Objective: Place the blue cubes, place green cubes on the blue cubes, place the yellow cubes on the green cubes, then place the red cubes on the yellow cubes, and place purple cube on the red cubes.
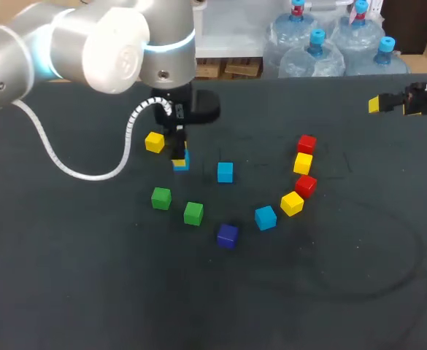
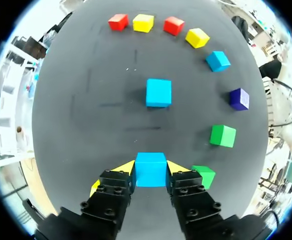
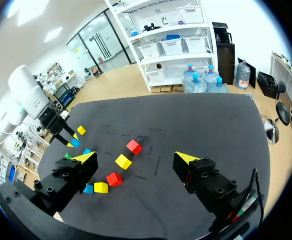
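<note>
A: What does the left end effector (image 2: 150, 169) hold?
B: A light blue cube (image 2: 150, 175), clamped between both yellow-tipped fingers, up above the dark tabletop (image 1: 89, 292), near a lone yellow cube (image 1: 154, 142).
A: And the right end effector (image 3: 134, 157)?
B: Fingers spread wide, nothing in them, at the tabletop's far right, well apart from every cube.
A: Anything ahead of the held cube?
B: A second light blue cube (image 2: 158, 92), apart from it.

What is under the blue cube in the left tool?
Dark table, a yellow cube and a green cube show around the blue cube in the left tool; its underside is covered by the cube itself.
</note>
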Controlling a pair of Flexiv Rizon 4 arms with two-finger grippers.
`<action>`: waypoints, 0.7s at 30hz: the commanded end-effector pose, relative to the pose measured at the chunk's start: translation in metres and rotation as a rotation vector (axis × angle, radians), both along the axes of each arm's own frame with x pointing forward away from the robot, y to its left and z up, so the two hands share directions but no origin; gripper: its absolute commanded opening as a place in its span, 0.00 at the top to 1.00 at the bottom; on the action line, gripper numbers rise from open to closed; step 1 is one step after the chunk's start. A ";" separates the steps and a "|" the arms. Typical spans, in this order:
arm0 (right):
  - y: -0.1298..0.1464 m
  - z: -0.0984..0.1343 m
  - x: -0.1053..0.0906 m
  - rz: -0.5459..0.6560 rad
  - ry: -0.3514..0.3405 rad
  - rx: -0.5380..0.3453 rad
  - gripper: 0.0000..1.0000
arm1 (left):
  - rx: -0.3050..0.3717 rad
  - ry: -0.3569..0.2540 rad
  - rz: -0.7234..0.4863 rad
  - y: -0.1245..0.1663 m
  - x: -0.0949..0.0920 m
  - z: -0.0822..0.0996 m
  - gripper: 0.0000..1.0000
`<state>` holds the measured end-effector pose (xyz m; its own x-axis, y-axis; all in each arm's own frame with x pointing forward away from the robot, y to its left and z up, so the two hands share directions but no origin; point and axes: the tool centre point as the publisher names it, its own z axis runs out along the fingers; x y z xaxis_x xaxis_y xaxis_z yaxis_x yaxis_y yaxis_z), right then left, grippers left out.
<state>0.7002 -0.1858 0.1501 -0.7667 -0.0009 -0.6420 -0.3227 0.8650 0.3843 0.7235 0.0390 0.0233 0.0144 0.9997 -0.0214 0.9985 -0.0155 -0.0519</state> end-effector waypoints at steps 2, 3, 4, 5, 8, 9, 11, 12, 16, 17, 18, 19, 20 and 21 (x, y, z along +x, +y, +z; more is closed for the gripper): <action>0.001 0.000 -0.001 -0.003 0.000 -0.002 0.00 | 0.014 -0.003 0.009 -0.006 0.002 0.001 1.00; 0.001 0.000 -0.001 -0.003 0.000 -0.002 0.00 | 0.016 -0.005 0.007 -0.009 0.001 0.000 1.00; 0.001 0.000 -0.001 -0.003 0.000 -0.002 0.00 | 0.017 -0.007 0.003 -0.010 0.001 -0.001 1.00; 0.001 0.000 -0.001 -0.003 0.000 -0.002 0.00 | 0.018 -0.007 -0.001 -0.011 0.000 -0.002 1.00; 0.001 0.000 -0.001 -0.003 0.000 -0.002 0.00 | 0.015 -0.010 -0.013 -0.015 0.000 -0.005 1.00; 0.001 0.000 -0.001 -0.003 0.000 -0.002 0.00 | 0.011 -0.011 -0.017 -0.016 0.000 -0.005 1.00; 0.001 0.000 -0.001 -0.003 0.000 -0.002 0.00 | 0.012 -0.012 -0.023 -0.020 -0.001 -0.006 1.00; 0.001 0.000 -0.001 -0.003 0.000 -0.002 0.00 | 0.016 -0.015 -0.031 -0.022 -0.002 -0.006 1.00; 0.001 0.000 -0.001 -0.003 0.000 -0.002 0.00 | 0.012 -0.014 -0.047 -0.027 -0.004 -0.009 1.00; 0.001 0.000 -0.001 -0.003 0.000 -0.002 0.00 | 0.008 -0.013 -0.046 -0.028 -0.004 -0.009 1.00; 0.001 0.000 -0.001 -0.003 0.000 -0.002 0.00 | 0.004 -0.014 -0.046 -0.029 -0.005 -0.010 1.00; 0.001 0.000 -0.001 -0.003 0.000 -0.002 0.00 | 0.001 -0.012 -0.045 -0.030 -0.005 -0.010 1.00; 0.001 0.000 -0.001 -0.003 0.000 -0.002 0.00 | -0.003 -0.010 -0.043 -0.030 -0.006 -0.011 1.00; 0.001 0.000 -0.001 -0.003 0.000 -0.002 0.00 | -0.005 -0.010 -0.043 -0.031 -0.006 -0.011 1.00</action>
<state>0.7002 -0.1858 0.1501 -0.7667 -0.0009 -0.6420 -0.3227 0.8650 0.3843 0.7168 0.0077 0.0144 0.0565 0.9981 -0.0228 0.9975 -0.0574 -0.0420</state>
